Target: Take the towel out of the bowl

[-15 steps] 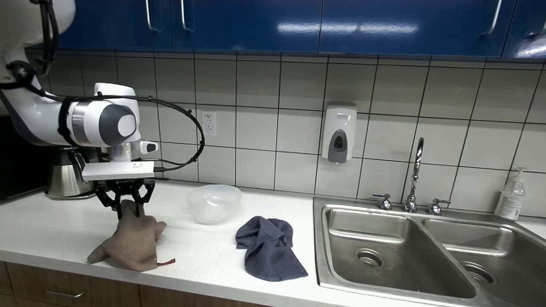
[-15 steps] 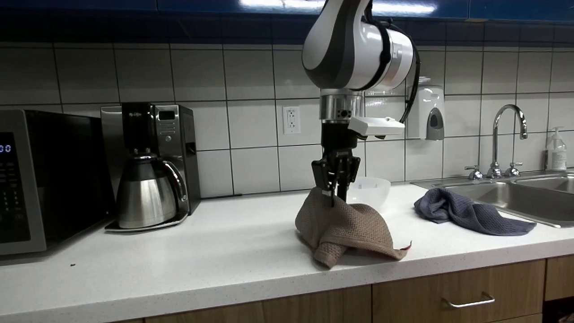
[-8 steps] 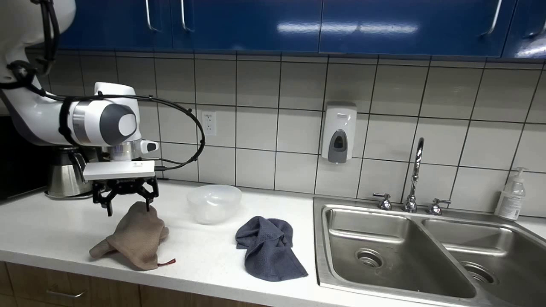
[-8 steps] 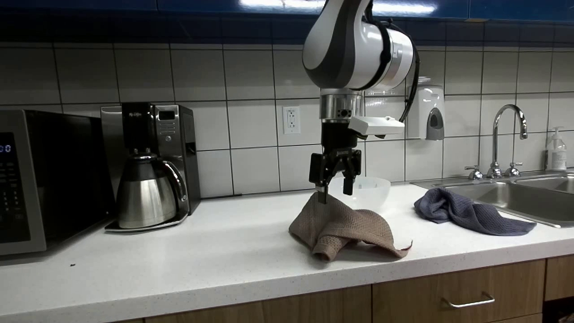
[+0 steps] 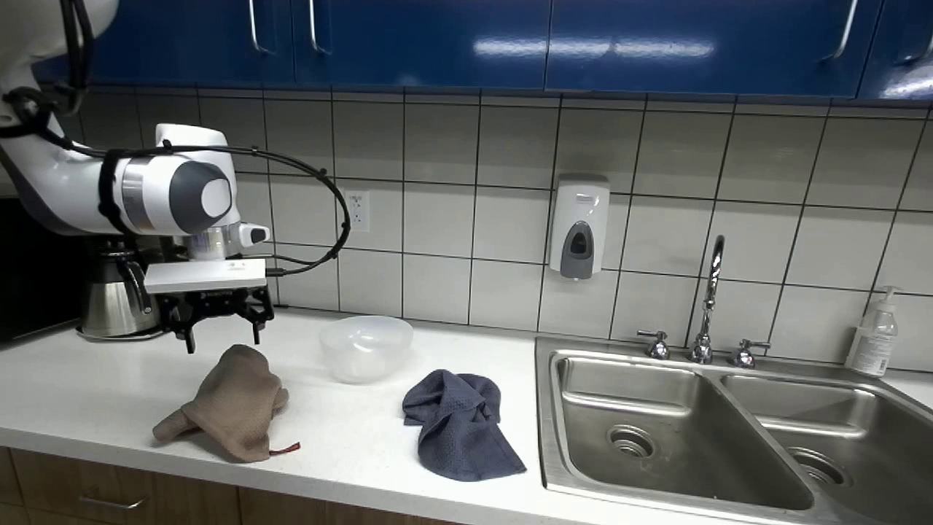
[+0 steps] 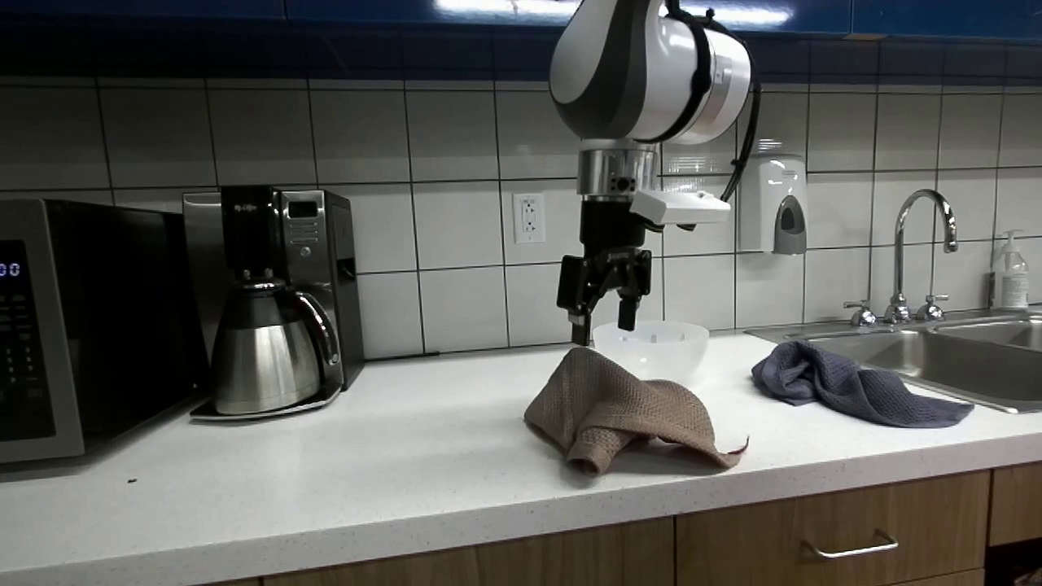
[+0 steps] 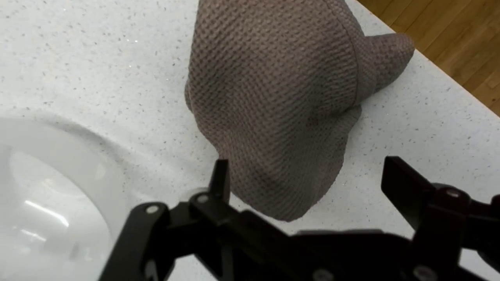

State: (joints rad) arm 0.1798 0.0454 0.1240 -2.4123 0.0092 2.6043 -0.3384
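The brown towel [image 5: 237, 408] lies crumpled on the counter with its peak standing up, outside the bowl. A translucent bowl [image 5: 364, 350] rests behind it near the wall, and no towel shows inside. My gripper [image 6: 604, 330] hangs just above the towel's peak, its jaws wide apart and nothing held. In the wrist view the bowl [image 7: 43, 218] fills the lower left, while the towel [image 7: 273, 97] runs from the top centre down toward the space between the fingertips of my gripper [image 7: 306, 168]. The towel partly covers the bowl's base in an exterior view [image 6: 667, 350].
A dark blue-grey towel [image 5: 459, 426] lies right of the bowl, beside the steel sink [image 5: 550, 437]. A coffee maker with its carafe [image 6: 269, 350] and a microwave [image 6: 122, 325] stand at the left. The counter's front edge [image 6: 488, 525] runs close to the brown towel.
The jaws have opened and let go of the brown towel, whose peak has settled slightly. My gripper has then risen a little above it. Bowl and blue-grey towel have stayed put.
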